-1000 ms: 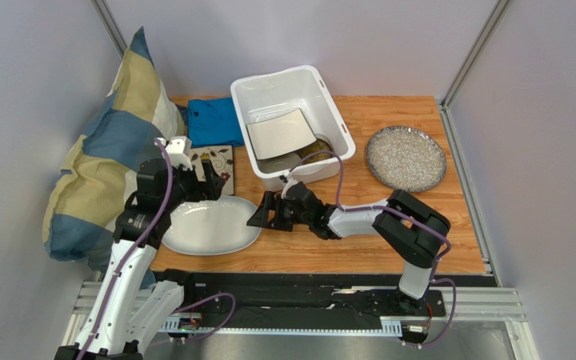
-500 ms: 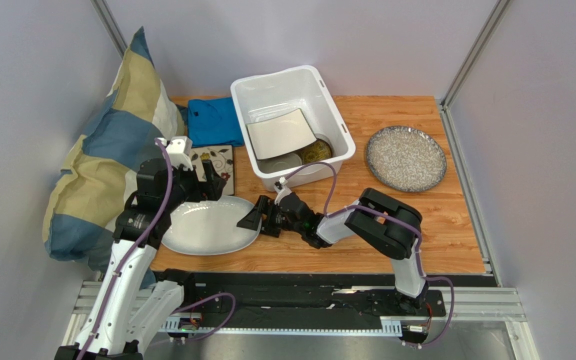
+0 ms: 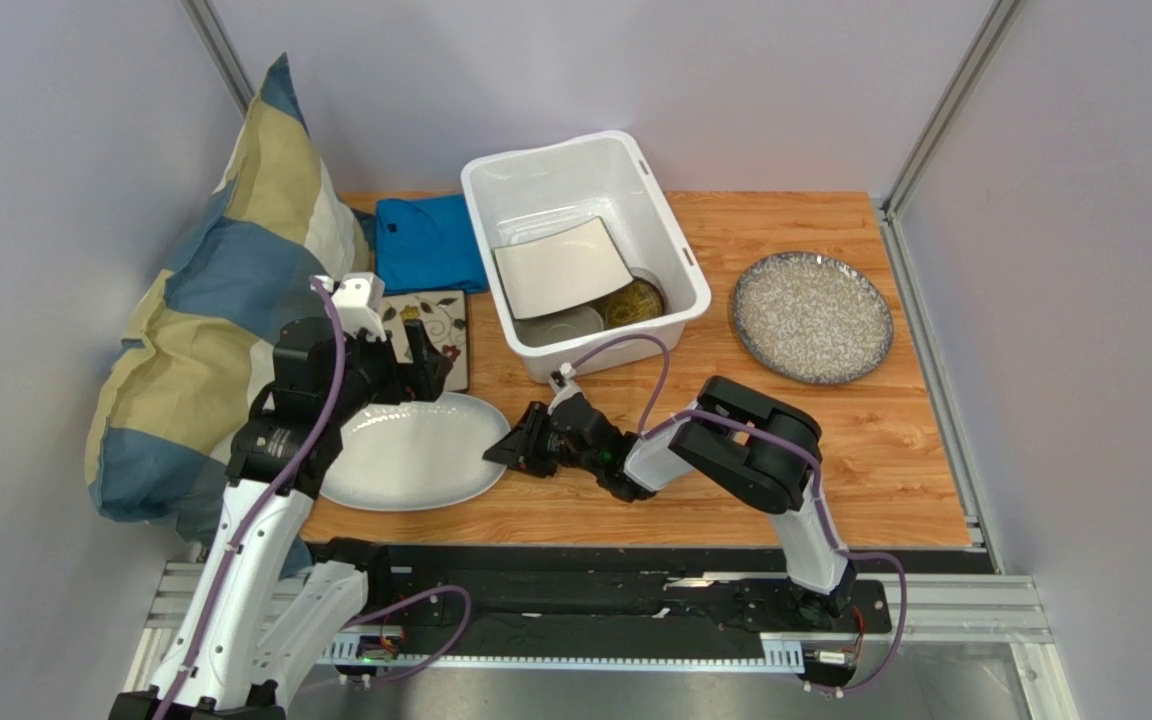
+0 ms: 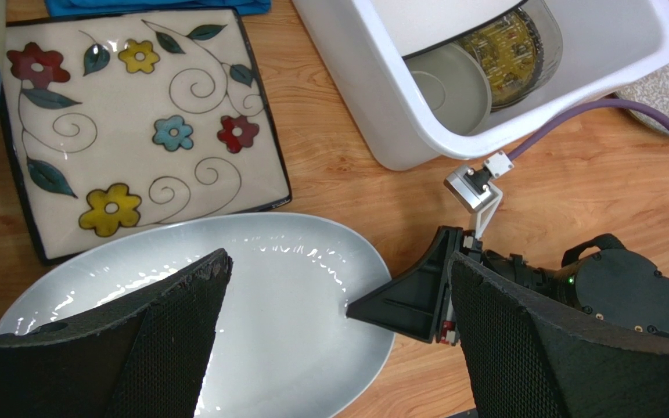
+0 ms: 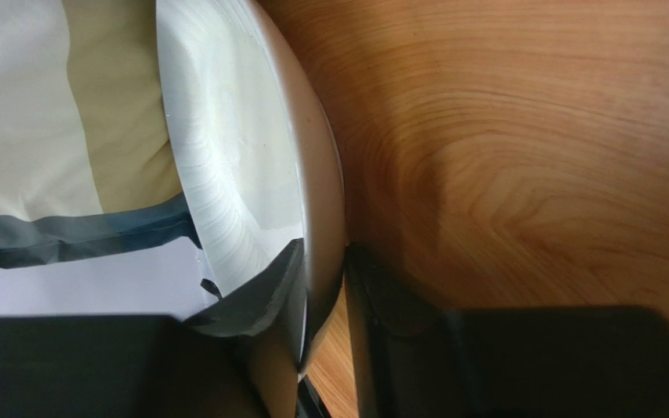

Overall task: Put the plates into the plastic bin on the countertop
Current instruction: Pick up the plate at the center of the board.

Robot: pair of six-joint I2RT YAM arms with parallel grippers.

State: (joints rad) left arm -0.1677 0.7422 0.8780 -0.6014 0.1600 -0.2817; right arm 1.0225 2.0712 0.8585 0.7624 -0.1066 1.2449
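Observation:
The white oval platter (image 3: 414, 453) lies at the front left of the countertop (image 3: 898, 465). My right gripper (image 3: 506, 447) is shut on the platter's right rim; the right wrist view shows the rim (image 5: 319, 200) pinched between both fingers, one above and one below. My left gripper (image 3: 405, 360) hangs open over the platter (image 4: 268, 313) and holds nothing. The floral square plate (image 3: 440, 327) lies just behind the platter. A grey-speckled round plate (image 3: 811, 315) sits at the right. The plastic bin (image 3: 675, 225) holds a white square plate (image 3: 560, 266) leaning over small round plates (image 3: 627, 305).
A folded blue cloth (image 3: 428, 240) lies left of the bin. A blue and yellow pillow (image 3: 222, 285) leans against the left wall beside my left arm. Grey walls enclose the countertop on three sides. The right arm's purple cable (image 3: 642, 360) loops in front of the bin.
My right gripper slid left along the countertop to the platter's right rim and closed on it. The left arm and the other plates have stayed still; the platter has shifted slightly left.

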